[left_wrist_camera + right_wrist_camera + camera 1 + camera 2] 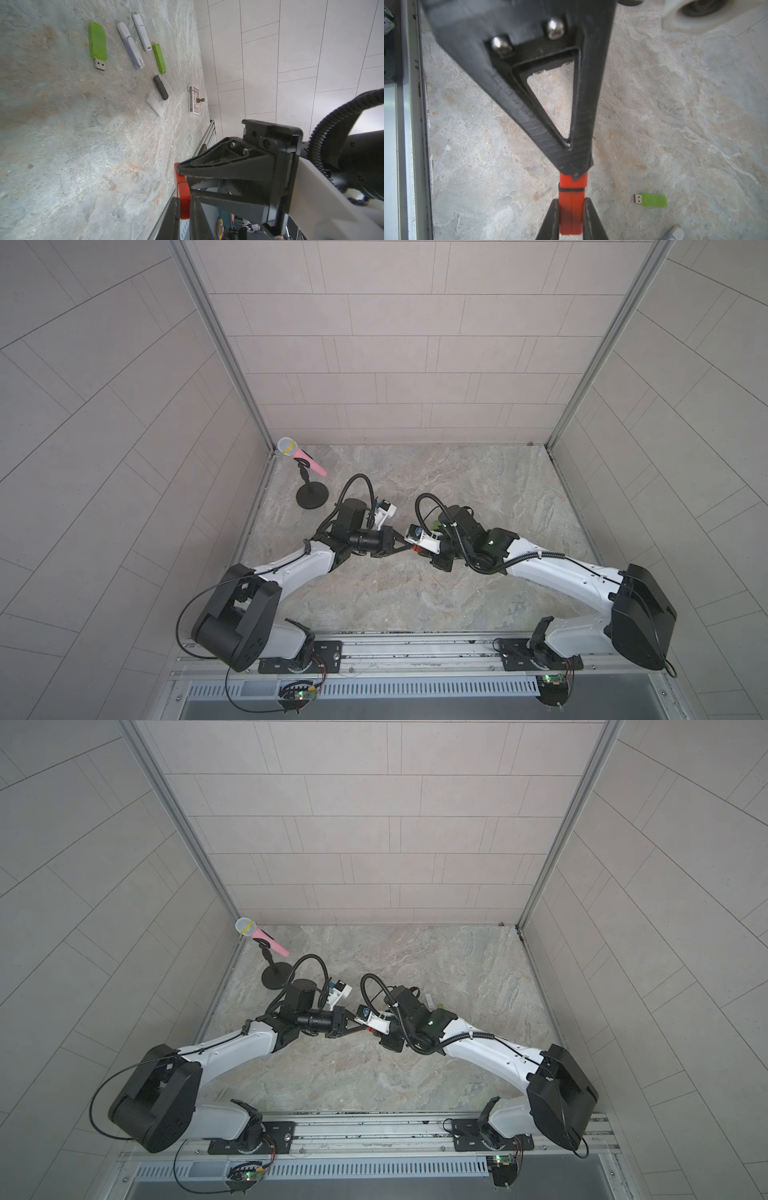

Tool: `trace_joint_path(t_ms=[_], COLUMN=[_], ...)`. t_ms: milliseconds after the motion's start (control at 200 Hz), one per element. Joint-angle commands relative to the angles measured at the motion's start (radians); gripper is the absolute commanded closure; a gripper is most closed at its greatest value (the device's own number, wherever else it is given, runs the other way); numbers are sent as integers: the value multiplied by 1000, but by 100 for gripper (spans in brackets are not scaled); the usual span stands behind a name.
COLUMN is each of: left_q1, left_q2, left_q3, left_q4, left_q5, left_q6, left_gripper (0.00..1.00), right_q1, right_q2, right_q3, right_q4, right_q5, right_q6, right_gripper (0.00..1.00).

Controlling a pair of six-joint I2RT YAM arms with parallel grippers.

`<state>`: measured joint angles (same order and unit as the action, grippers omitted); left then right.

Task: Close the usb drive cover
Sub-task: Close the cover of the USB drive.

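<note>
Both pinch orange usb drive (pixel 571 217), narrow grip: left gripper (pixel 185 196) on one half, right gripper (pixel 571 200) on other, tip to tip. Dark seam (pixel 572 189) between tips; which half is cover, cannot tell. You push off-axis: cover cocks, jams, or drive slips from pinch, drops.

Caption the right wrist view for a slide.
Left gripper and right gripper pinch the orange USB drive; uncapped green drive lies nearby.
</note>
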<state>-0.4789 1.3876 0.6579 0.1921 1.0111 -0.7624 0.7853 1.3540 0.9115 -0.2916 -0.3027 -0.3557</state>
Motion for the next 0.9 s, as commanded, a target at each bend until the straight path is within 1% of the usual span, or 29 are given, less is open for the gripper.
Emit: trace_joint_path(t_ms=[0,325,455,495,655,806,896], left_q1=[-16,-29,-30,-30,-32,-33,-33], left_q2=[8,14,21,27,57,68,67], left_q3=[25,29,16,12,-1,3,17], left_q4=[-99,-110,-39,-12,62,17,-73], left_q5=[-15,-20,0,10,50,45,17], left_q6=[77,81,44,3,-52,-26,23], left_gripper=[89,89,89,89,89,89,89], right_q1=[11,14,14,15,15,14,14], right_q2=[-29,-20,-18,-18,-18,-14,-19], right_q3=[65,115,126,126,133,135,138], right_q4=[49,51,71,86,118,118,112], right_q5=[-44,-57,-78,-86,-89,-76,-71], right_q6=[-15,0,17,24,32,19,22], right_gripper=[84,85,85,85,85,85,86])
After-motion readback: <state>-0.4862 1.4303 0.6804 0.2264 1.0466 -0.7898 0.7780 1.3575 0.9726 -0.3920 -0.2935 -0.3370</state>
